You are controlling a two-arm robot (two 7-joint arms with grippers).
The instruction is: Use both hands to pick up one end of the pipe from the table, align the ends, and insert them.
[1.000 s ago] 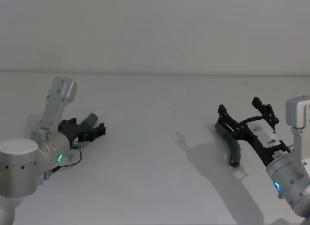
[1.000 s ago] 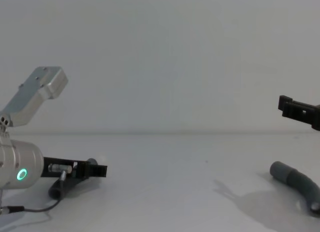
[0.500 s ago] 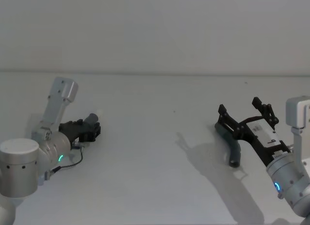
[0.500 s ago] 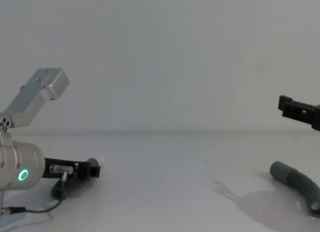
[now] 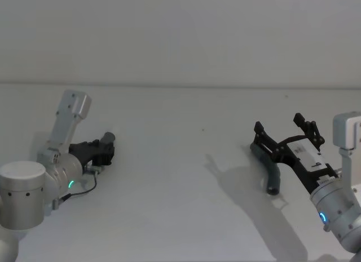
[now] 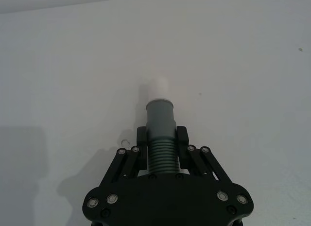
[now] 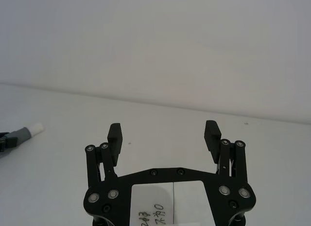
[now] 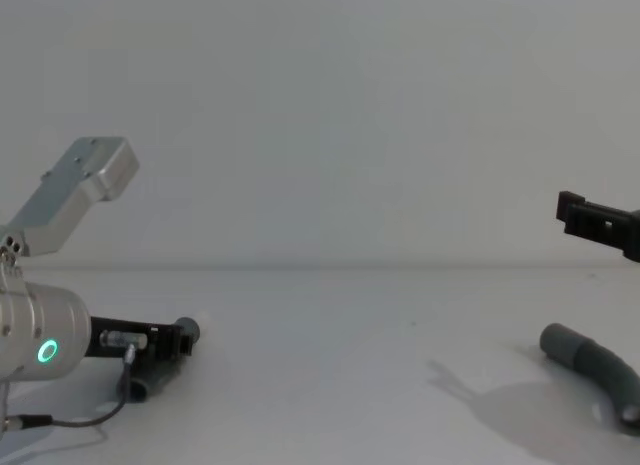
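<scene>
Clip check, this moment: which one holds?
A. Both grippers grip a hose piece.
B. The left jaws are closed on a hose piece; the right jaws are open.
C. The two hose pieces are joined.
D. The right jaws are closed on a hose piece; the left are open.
B: the left gripper clamps the ribbed part of the left hose piece, while the right gripper stands wide open and the right hose piece lies ungripped on the table.

The left gripper (image 6: 162, 138) is squeezing a dark grey ribbed hose piece (image 6: 161, 160) between its two black fingers (image 6: 142, 141). The hose piece is pointing straight out from the gripper. Its smooth grey cuff (image 6: 160, 116) is sticking out past the fingertips, with a small white tip (image 6: 158, 87) on its end. The plain white table (image 6: 243, 65) is lying underneath, and a soft shadow (image 6: 73, 180) is falling beside the gripper.
</scene>
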